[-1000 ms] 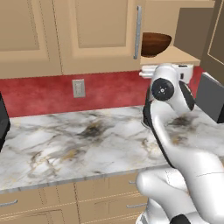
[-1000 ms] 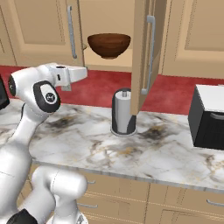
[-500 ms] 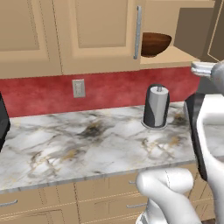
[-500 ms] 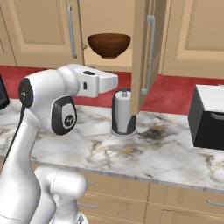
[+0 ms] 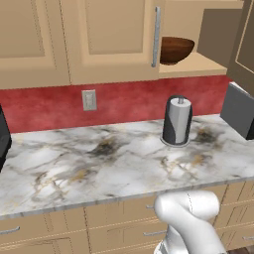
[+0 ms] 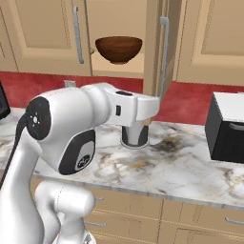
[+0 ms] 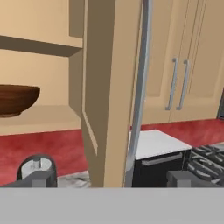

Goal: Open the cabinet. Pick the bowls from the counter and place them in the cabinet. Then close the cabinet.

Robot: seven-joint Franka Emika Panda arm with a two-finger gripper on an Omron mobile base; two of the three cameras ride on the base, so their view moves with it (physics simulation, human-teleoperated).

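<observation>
A: What takes up most of the frames?

B: The counter (image 5: 99, 168), a marble slab running across the middle of the left base view, with tan drawers (image 5: 114, 223) under it and a red backsplash (image 5: 124, 101) behind. Above that, the cabinet (image 5: 109, 39) fills the top of the frame. Its left door is shut; the right door (image 6: 159, 47) stands swung out toward the camera, edge-on at upper centre of the right base view.

A: And the bowls?

B: The dark wood bowl (image 6: 118, 49) sits on the cabinet's lower shelf (image 5: 198, 65), at the upper right of the left base view. I cannot tell where the cream one is.

A: What else is around?

B: A dark appliance with a white top (image 6: 228, 126) sits on the counter at the right edge of the right base view. A grey canister (image 5: 177, 120) stands upright on the counter below the open shelf, right of centre in the left base view. A wall outlet (image 5: 89, 99) is on the backsplash, left of centre.

A: What stands in the way?

B: In the hand view the open door's edge and its silver bar handle (image 7: 139, 87) rise up the middle, between the bowl at left and the appliance at lower right. The arm's hand (image 6: 128, 107) crosses in front of the canister in the right base view.

A: The gripper?

B: The gripper (image 7: 109, 179) is spread wide, its fingertips (image 7: 39, 178) at the bottom corners of the hand view, grasping nothing.
</observation>
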